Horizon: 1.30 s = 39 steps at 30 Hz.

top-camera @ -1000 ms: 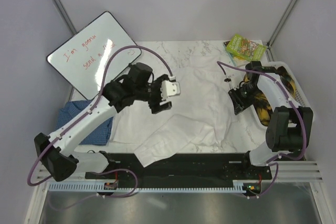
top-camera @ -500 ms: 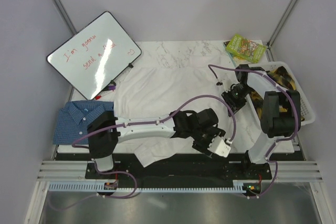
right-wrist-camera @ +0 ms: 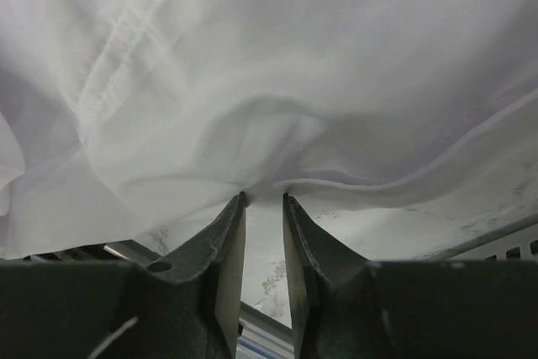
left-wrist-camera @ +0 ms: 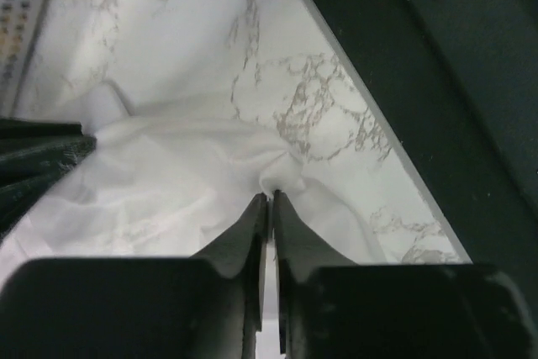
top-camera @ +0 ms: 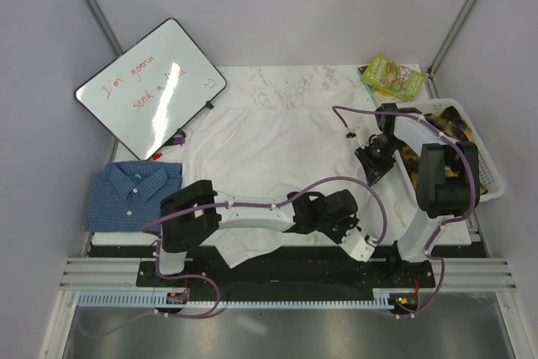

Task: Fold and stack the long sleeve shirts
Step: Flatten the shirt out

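Top view: white shirt (top-camera: 269,149) reaches the jaws of both left gripper (top-camera: 357,243) and right gripper (top-camera: 371,161); blue shirt (top-camera: 134,195) lies well apart from both.
Left wrist: jaws clenched on a white shirt fold at their tips.
Right wrist: jaws narrowly parted, tips at the white shirt's edge.

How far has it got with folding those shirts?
The blue shirt already lies folded on the left. The white shirt is spread out, unfolded. The left gripper pinches its near edge, and the right gripper sits at its right edge, grip unclear. To do: fold it, stack both.
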Motion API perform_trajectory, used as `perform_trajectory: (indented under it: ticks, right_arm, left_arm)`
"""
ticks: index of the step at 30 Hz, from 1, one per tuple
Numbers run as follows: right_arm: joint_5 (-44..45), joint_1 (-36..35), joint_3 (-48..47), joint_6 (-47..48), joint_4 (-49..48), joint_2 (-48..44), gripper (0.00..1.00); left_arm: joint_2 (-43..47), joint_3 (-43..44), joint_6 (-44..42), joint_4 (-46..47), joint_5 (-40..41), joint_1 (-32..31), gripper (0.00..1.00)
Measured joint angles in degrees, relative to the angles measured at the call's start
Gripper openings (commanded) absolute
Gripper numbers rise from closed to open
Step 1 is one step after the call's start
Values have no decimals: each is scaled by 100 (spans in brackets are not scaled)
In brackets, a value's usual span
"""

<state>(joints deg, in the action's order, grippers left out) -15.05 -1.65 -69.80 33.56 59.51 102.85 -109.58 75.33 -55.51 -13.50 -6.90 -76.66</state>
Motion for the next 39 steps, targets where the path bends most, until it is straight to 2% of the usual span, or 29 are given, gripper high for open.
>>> perform_trajectory:
  ticks: [4, 7, 8, 12, 16, 18, 19, 21, 22, 23, 26, 29, 32, 37, 39]
  right_arm:
    - [76, 0, 0, 79, -70, 0, 33]
    - [42, 0, 0, 140, -83, -33, 37]
    - [-4, 0, 0, 170, -81, -74, 39]
    - [-463, 17, 0, 404, -42, -608, 58]
    - [-951, 109, 0, 647, -46, -1305, 59]
    - [-1270, 264, 4, 835, -37, -1788, 59]
    - [-1436, 374, 17, 949, -39, -2002, 59]
    - [-1718, 549, 107, 1285, -9, -2371, 59]
    - [-1862, 616, 192, 1504, 35, -2551, 60]
    - [-2006, 658, 339, 1853, 114, -2761, 60]
    - [-2317, 619, 846, 2697, 358, -3329, 59]
    - [-2406, 389, 1412, 3580, 616, -3912, 60]
    - [-2382, -125, 1810, 4017, 673, -4385, 62]
    - [-2269, -1196, 2234, 3888, 273, -4946, 64]
    - [-2118, -1537, 2382, 3716, -31, -5036, 63]
  left_arm:
    - [114, -155, 4, -114, 94, 188, 2]
    - [398, -153, 216, -463, -98, 535, 2]
    - [516, -111, 339, -619, -234, 715, 2]
    - [730, 264, 1036, -1104, -850, 1451, 2]
    - [706, 319, 1755, -1338, -1390, 1803, 6]
    - [638, 321, 2162, -1440, -1757, 1941, 11]
    - [588, 328, 2361, -1473, -1945, 2009, 19]
    - [505, 328, 2778, -1510, -2302, 2175, 29]
    - [490, 328, 2929, -1532, -2415, 2253, 42]
    - [487, 328, 3152, -1541, -2583, 2378, 47]
    - [564, 295, 3676, -1558, -2983, 2824, 54]
    - [811, 114, 3919, -1753, -3106, 3381, 55]
    - [1158, -44, 3939, -2223, -3080, 4175, 55]
    - [1646, -308, 3851, -2905, -2723, 5700, 56]
    - [1803, -452, 3764, -3101, -2551, 6070, 56]
